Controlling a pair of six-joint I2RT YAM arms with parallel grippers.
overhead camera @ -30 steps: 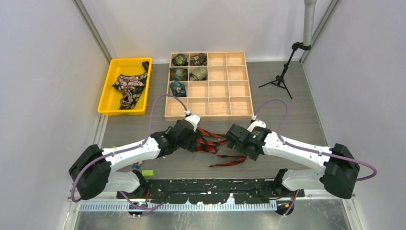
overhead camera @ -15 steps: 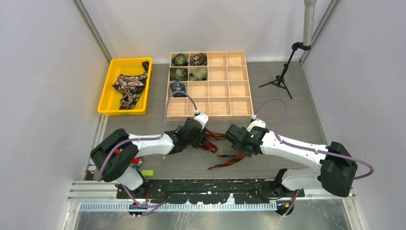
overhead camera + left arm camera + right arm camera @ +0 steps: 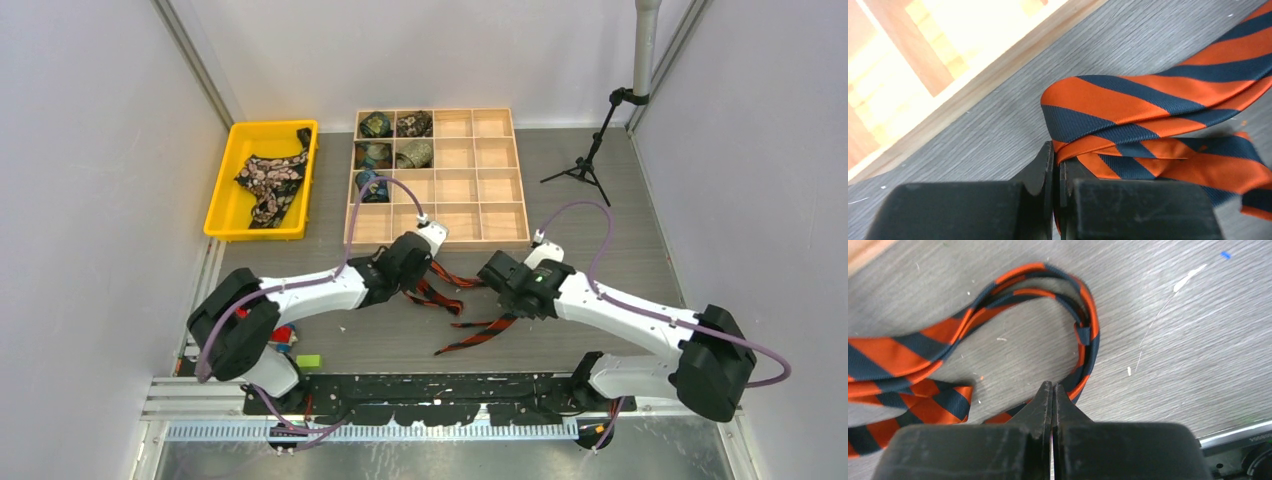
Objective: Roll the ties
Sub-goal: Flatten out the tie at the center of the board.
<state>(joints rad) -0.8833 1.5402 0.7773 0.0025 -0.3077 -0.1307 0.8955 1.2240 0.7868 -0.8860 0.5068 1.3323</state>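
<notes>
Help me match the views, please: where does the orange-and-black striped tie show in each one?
Top external: striped tie lies mid-table between the arms' ends, before the wooden tray.
Left wrist: its folded loop fills the centre and right.
Right wrist: it enters at the left edge and loops round the upper centre.
Shared landmark: the tray's pale near edge, upper left for the left wrist, top-left corner for the right wrist.
</notes>
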